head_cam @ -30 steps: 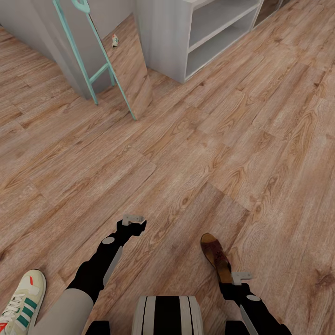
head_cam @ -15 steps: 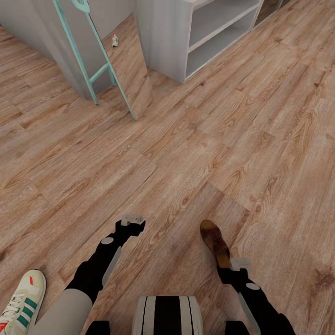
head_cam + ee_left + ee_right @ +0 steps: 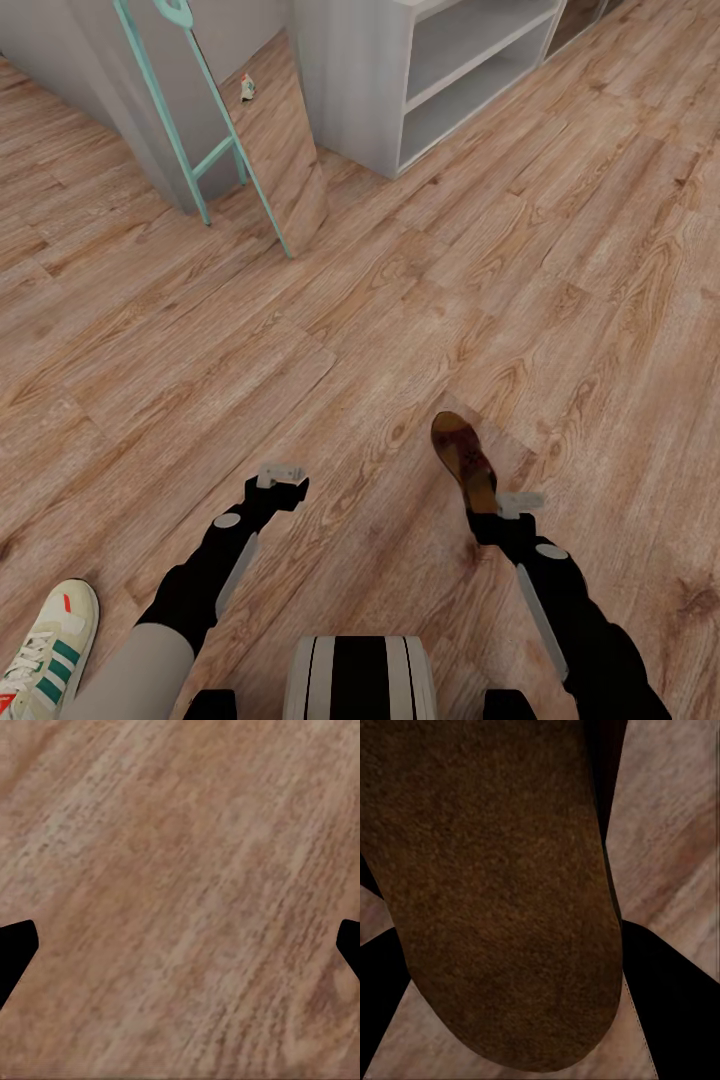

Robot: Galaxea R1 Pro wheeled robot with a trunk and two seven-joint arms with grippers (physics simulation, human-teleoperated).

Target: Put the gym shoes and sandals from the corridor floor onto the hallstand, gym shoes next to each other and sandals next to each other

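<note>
No readable writing or brand shows anywhere; the gym shoe (image 3: 45,650) carries green side stripes and a red toe patch, with more red at the heel end. It lies on the corridor floor (image 3: 400,330) at the near left, its heel cut off by the picture's edge. The right end effector (image 3: 497,508) is clamped on the heel of a brown sandal (image 3: 463,460), and in the right wrist view the sandal's (image 3: 502,892) dark sole fills most of the picture between the black fingers (image 3: 675,1012). Against a second ago, sandal and right arm have reached farther forward over the planks. The left end effector (image 3: 282,478) hangs with its jaws apart above bare floor (image 3: 180,885), holding nothing. The hallstand (image 3: 440,70) stands far ahead, its upper part cut off. A tiny object in the leaning mirror (image 3: 285,150) is too small to identify.
</note>
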